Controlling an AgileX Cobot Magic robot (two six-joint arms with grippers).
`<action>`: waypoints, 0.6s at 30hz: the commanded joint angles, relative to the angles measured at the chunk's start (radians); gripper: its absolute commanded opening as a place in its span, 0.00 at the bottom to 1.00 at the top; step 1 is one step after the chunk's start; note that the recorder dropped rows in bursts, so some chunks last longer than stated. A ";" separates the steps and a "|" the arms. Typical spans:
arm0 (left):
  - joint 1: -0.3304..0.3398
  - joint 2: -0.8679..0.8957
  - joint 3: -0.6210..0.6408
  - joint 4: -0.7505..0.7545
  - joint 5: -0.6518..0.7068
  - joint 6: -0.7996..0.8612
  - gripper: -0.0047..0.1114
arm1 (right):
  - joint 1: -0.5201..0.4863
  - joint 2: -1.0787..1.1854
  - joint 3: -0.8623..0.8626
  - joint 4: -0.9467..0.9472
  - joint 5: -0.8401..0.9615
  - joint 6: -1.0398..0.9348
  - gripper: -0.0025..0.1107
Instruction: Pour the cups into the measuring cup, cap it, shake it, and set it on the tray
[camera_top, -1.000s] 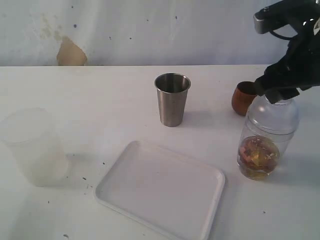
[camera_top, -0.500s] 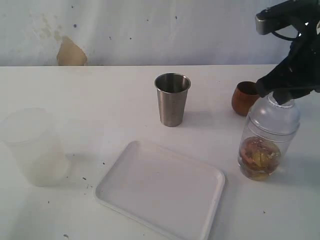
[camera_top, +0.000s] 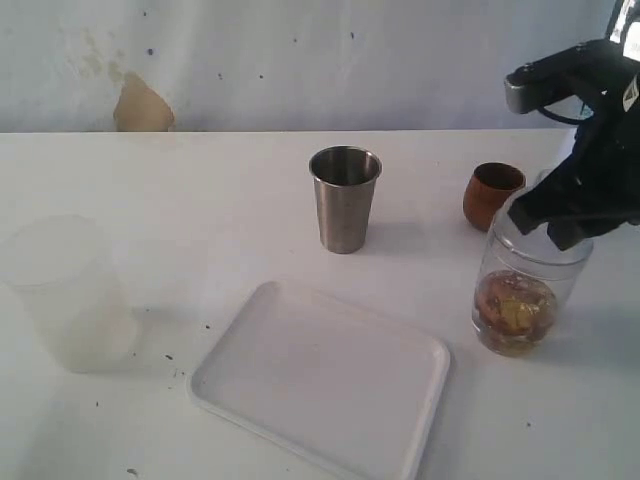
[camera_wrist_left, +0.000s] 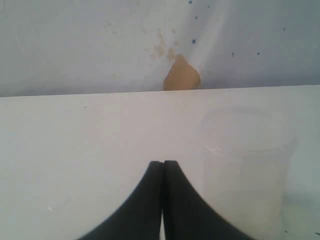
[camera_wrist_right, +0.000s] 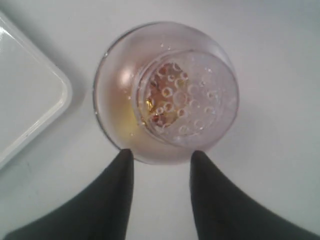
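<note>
The measuring cup (camera_top: 520, 300) stands on the table right of the tray (camera_top: 320, 375), with amber and brown bits at its bottom. My right gripper (camera_top: 550, 225) hangs over its top and hides the lid in the exterior view. From the right wrist, the clear perforated lid (camera_wrist_right: 187, 100) sits on the measuring cup (camera_wrist_right: 120, 95). The right gripper (camera_wrist_right: 161, 155) has its jaws apart, tips at the lid's edge and bare table between them. The steel tumbler (camera_top: 345, 200) and wooden cup (camera_top: 490, 195) stand behind. My left gripper (camera_wrist_left: 163, 164) is shut and empty beside the frosted cup (camera_wrist_left: 245, 165).
The frosted cup (camera_top: 65, 295) stands at the far left of the table. A corner of the tray (camera_wrist_right: 25, 100) shows beside the jar in the right wrist view. A stained wall (camera_top: 140, 105) runs behind the table's back edge.
My right gripper has dropped lower over the measuring cup's top and its jaws have narrowed. The domed lid, visible earlier, is now hidden behind it in the exterior view.
</note>
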 joint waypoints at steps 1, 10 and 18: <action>0.003 -0.005 0.005 0.000 -0.014 -0.007 0.04 | 0.004 0.000 0.007 0.018 -0.006 -0.008 0.32; 0.003 -0.005 0.005 0.000 -0.014 -0.007 0.04 | 0.004 -0.054 -0.044 0.018 0.027 -0.012 0.32; 0.003 -0.005 0.005 0.000 -0.014 -0.007 0.04 | 0.004 -0.065 -0.104 0.020 -0.011 0.003 0.10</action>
